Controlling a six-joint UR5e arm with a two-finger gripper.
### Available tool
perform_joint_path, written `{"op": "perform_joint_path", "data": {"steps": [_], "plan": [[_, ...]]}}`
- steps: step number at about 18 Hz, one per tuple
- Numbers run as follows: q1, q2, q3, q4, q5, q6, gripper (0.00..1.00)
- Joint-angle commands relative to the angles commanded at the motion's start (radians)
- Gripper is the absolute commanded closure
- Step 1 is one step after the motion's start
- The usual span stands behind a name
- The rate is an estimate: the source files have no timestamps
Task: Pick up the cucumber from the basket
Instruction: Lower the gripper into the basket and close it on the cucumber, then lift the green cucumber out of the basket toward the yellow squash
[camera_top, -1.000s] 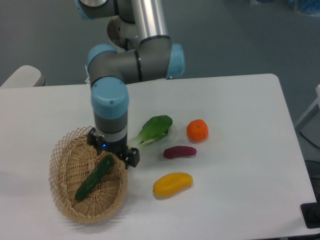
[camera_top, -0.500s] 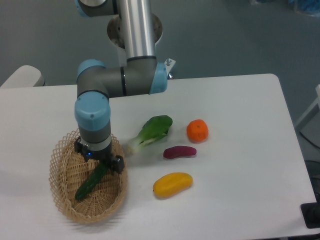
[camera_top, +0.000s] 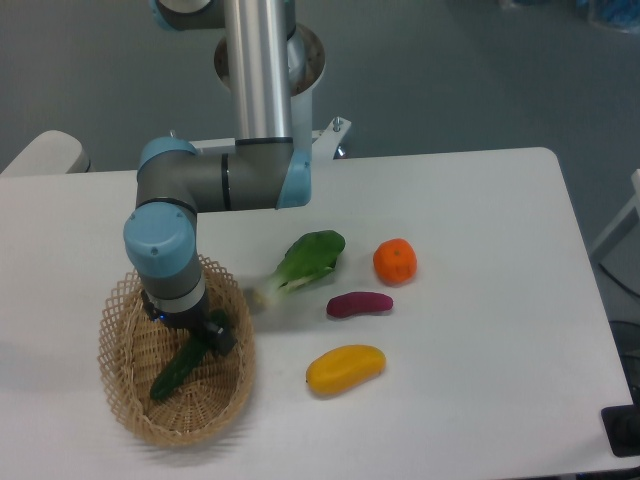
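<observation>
- At the table's front-left corner sits the basket (camera_top: 130, 405), oval, tan wicker, open lattice rim, resting flat on the white table (camera_top: 480, 300).
- Cucumber (camera_top: 175, 370): dark green, glossy, lying on the basket floor, running diagonally from lower left to upper right. Its upper end shows just past the gripper; its lower end is free and in plain view.
- Gripper (camera_top: 198, 338): down inside the basket, over the upper part of the cucumber. Dark body and a small blue light show just below the wrist; a dark finger shows beside the cucumber. The fingers are spread, not pressed onto the cucumber.
- Arm: grey and light-blue joints, elbow bent over the rear of the table, wrist pointing straight down into the basket.
- Other produce, all outside the basket, to its right:
  - bok choy (camera_top: 305, 258), green leaves and white stem, stem end pointing toward the basket rim, close to it but apart;
  - orange (camera_top: 395, 261), right of the bok choy;
  - purple sweet potato (camera_top: 358, 304), below and between those two;
  - yellow mango (camera_top: 344, 368), nearest the front edge.
</observation>
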Motion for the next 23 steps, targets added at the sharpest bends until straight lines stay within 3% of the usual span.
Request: {"op": "perform_joint_path", "data": {"steps": [1, 5, 12, 18, 23], "plan": [[-0.002, -0.002, 0.000, 0.000, 0.000, 0.000, 0.01], [-0.002, -0.005, 0.005, 0.000, 0.000, 0.002, 0.31], [0.000, -0.003, 0.020, 0.000, -0.002, 0.028, 0.66], [0.009, 0.017, 0.034, -0.009, -0.002, 0.052, 0.73], [0.057, 0.073, 0.070, -0.025, -0.005, 0.124, 0.74]]}}
